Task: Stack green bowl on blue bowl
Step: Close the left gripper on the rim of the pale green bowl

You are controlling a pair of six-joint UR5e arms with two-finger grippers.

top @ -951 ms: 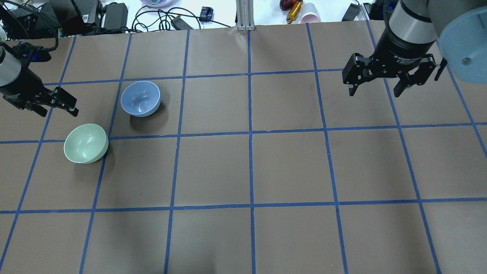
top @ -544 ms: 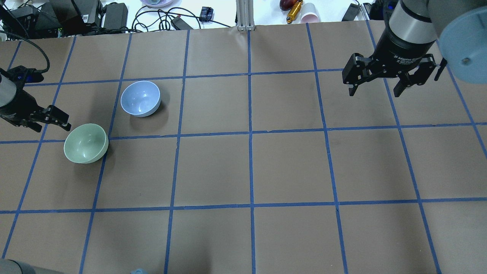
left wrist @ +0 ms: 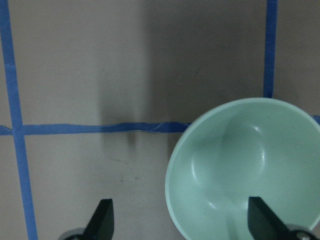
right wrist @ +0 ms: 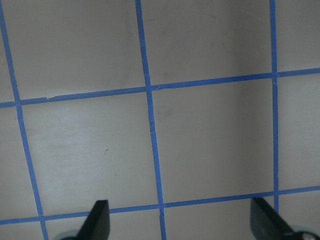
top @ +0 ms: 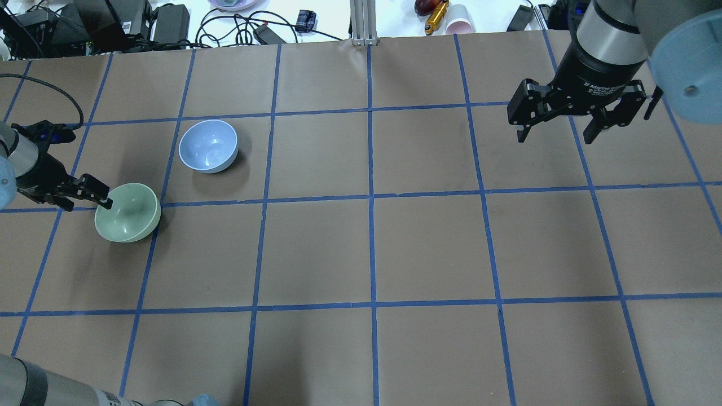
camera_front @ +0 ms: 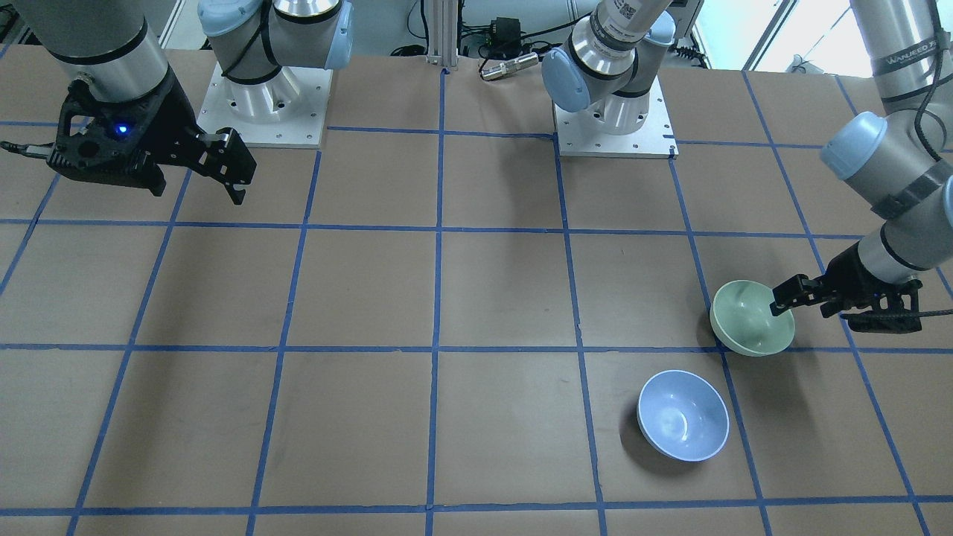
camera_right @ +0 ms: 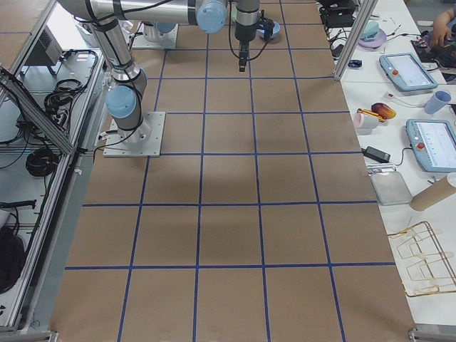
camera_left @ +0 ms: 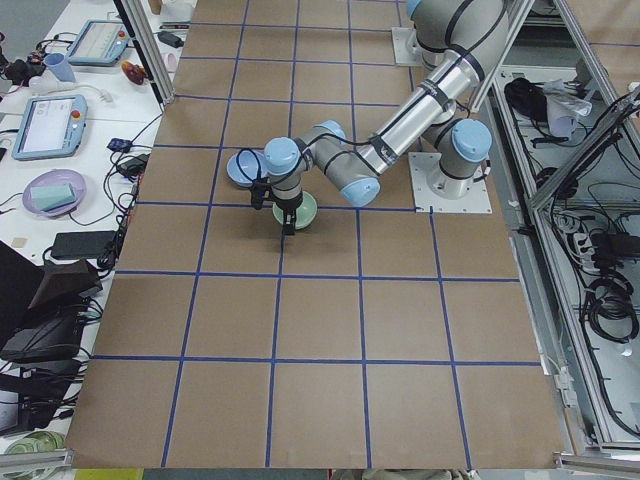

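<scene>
Brown paper covers the surface [top: 428, 248], ruled into squares by blue tape [top: 371, 225]. Nearest in the overhead view sits the green bowl [top: 127, 213], upright on the robot's left side, its edge over a tape line. The left tool [top: 87, 200] is at that bowl's left rim with its jaws wide apart. One finger [left wrist: 261, 220] hangs over the bowl's inside and the other over bare paper outside, so the rim lies between them, ungripped. Whether a finger touches the bowl cannot be told.

Beyond the green bowl and a little toward the middle stands the blue bowl [top: 208, 146], upright and apart from it, with only paper and tape between the two. Far across from the green bowl, on the robot's right, the right tool [top: 555, 135] hangs above the surface, spread wide, holding nothing. White lettering on its black body is too small to read.

Farthest from the green bowl, past the surface's back edge, lie black cables [top: 237, 28], power bricks [top: 171, 22], an aluminium post [top: 364, 22] and a pink cup [top: 459, 25].
</scene>
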